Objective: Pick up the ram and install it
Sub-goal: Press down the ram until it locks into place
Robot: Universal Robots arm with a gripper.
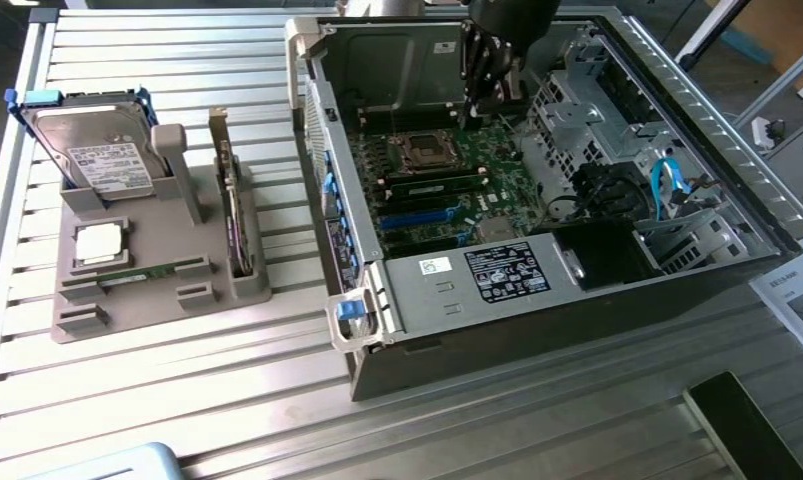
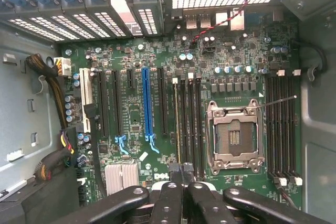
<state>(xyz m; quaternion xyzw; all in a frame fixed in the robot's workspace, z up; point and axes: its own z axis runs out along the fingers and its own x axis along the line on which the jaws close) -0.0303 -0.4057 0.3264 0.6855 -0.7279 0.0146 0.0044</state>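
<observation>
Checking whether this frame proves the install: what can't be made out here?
- Exterior view: the gripper tips, lost against the dark arm and the motherboard.
- Wrist view: thin strip ahead of the gripper, seen edge-on; seated ram or bare slot, cannot tell.
- Exterior view: hard drive label text, too small.
- Exterior view: green stick in the tray, mostly sunk in its groove.
</observation>
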